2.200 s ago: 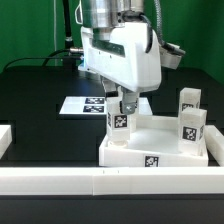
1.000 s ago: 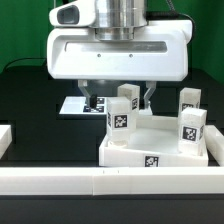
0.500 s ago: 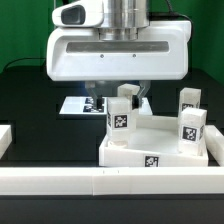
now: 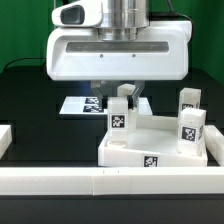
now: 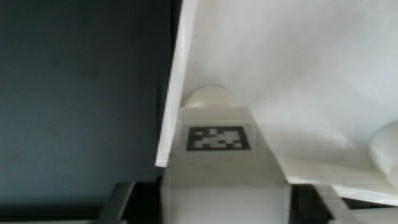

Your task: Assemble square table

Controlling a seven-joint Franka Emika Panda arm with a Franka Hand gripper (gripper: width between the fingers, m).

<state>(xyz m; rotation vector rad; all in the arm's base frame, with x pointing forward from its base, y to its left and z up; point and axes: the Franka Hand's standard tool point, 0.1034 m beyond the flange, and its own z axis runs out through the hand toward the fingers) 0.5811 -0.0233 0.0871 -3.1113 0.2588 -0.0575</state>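
The square top point(image 4: 155, 150) of the table being assembled lies on the black table point(image 4: 35, 110), toward the exterior view's right and just behind the long white rail point(image 4: 110, 180) that runs across the front. Its raised rim faces up, and a black-and-white tag shows on its front wall. Four short white legs stand upright on it. One leg point(image 4: 120, 116) stands at the corner toward the exterior view's left, with a tag on its front face, and another stands just behind it. Two more legs point(image 4: 190, 120) stand close together at the exterior view's right, each showing a tag. The arm hangs directly above the front left-hand leg, and its broad white wrist housing point(image 4: 118, 58) fills the upper middle of the exterior view. The pincer point(image 4: 121, 92) reaches down over the top of that leg, with one finger point(image 4: 100, 91) visible on each side of it. The fingers stand close against the leg's sides and press on it, so the leg is grasped. In the wrist view the same leg point(image 5: 221, 140) appears between the dark finger pads point(image 5: 135, 198), its tag facing the camera, beside the inner wall of the top point(image 5: 302, 70). The marker board point(image 4: 82, 104) lies flat on the table behind the top, partly hidden by the arm.
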